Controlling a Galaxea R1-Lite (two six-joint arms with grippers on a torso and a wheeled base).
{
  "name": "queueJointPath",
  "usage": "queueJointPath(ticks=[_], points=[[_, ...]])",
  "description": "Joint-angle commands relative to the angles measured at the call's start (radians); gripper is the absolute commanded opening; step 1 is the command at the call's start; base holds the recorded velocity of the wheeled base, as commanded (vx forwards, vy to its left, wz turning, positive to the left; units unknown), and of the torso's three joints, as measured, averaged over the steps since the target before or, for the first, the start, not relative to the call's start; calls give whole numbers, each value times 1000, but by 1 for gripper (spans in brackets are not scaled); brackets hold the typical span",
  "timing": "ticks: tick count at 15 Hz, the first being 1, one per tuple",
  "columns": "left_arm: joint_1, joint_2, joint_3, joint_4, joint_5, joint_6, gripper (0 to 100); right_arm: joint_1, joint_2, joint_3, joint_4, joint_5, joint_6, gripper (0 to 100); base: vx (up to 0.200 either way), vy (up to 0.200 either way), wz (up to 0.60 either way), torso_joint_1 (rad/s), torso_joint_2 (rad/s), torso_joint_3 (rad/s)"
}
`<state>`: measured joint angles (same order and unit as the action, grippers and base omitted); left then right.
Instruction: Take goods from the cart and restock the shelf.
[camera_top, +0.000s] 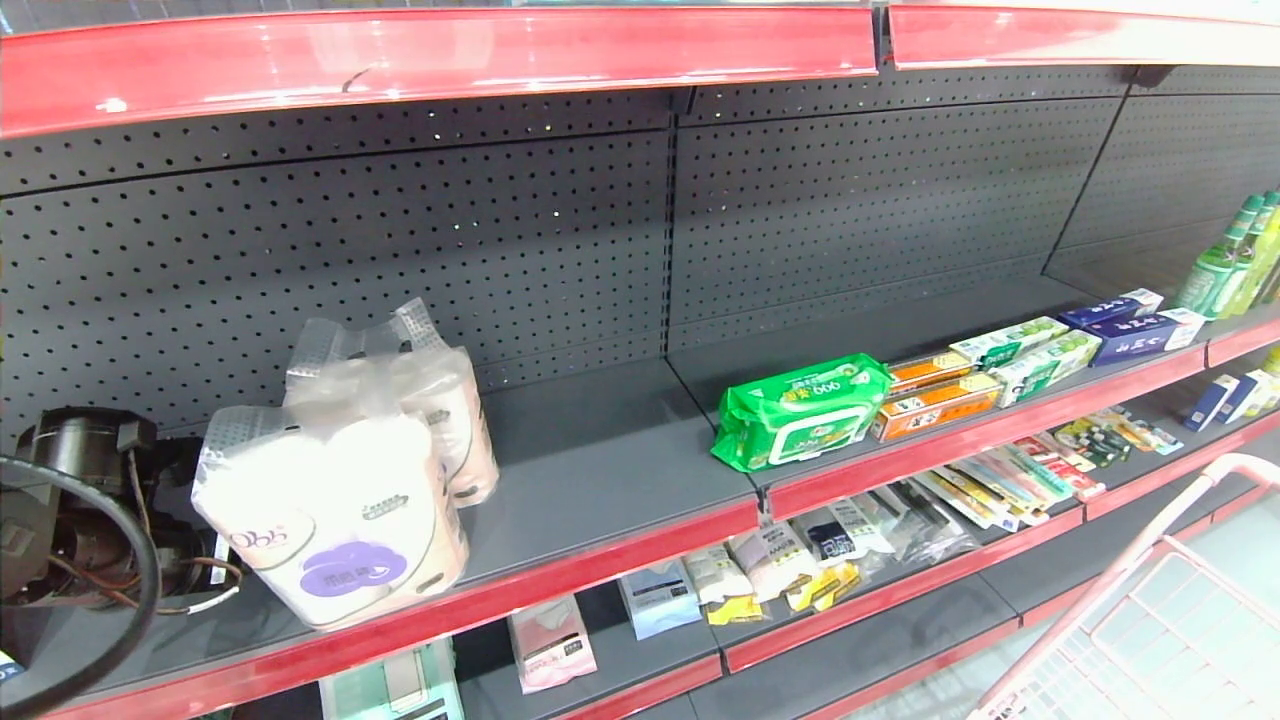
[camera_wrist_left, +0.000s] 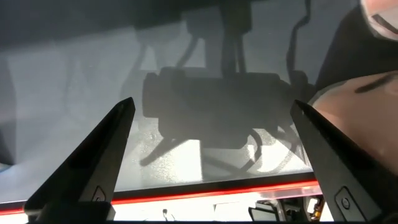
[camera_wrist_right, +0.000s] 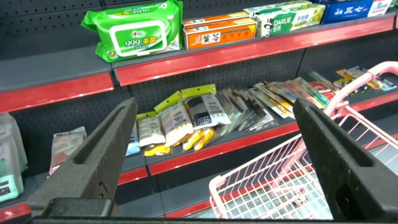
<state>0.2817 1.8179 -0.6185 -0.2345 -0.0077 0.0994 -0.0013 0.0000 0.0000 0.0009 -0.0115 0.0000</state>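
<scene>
Left end effector (camera_wrist_left: 212, 106) was spread wide w/ nothing btwn its fingers (camera_wrist_left: 93, 165), hanging just above the grey board of the shelf (camera_top: 600, 450), near its red front lip. Just beside it, on the robot's left part of that board, a toilet roll pack (camera_top: 335, 520) stood at the front edge, w/ a second toilet roll pack (camera_top: 450, 410) right behind it, nearer the pegboard back (camera_top: 500, 230). Right end effector (camera_wrist_right: 214, 102) was wide too, holding nothing, hanging above the pink cart (camera_wrist_right: 267, 186) and facing the lower shelves. Further right on the same board as the rolls: green wet wipes pack (camera_top: 800, 410) at the front lip, orange toothpaste boxes (camera_top: 935, 395) just beside it, then green-white boxes (camera_top: 1030, 355), blue boxes (camera_top: 1130, 325) and green bottles (camera_top: 1230, 255) at the far end. The board below carried flat packets (camera_top: 760, 570) and toothbrush packs (camera_top: 1000, 480)
</scene>
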Motion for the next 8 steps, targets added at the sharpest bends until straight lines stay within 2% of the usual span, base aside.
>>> queueJointPath(ticks=[1, 8], points=[[-3, -2, 0, 0, -9, 2, 100, 0, 2, 0, 1, -1, 0, 100, 0, 0, 0, 0, 0, 0], [-24, -3, -1, 27, -11, 2, 100, 0, 0, 0, 1, -1, 0, 100, 0, 0, 0, 0, 0, 0]])
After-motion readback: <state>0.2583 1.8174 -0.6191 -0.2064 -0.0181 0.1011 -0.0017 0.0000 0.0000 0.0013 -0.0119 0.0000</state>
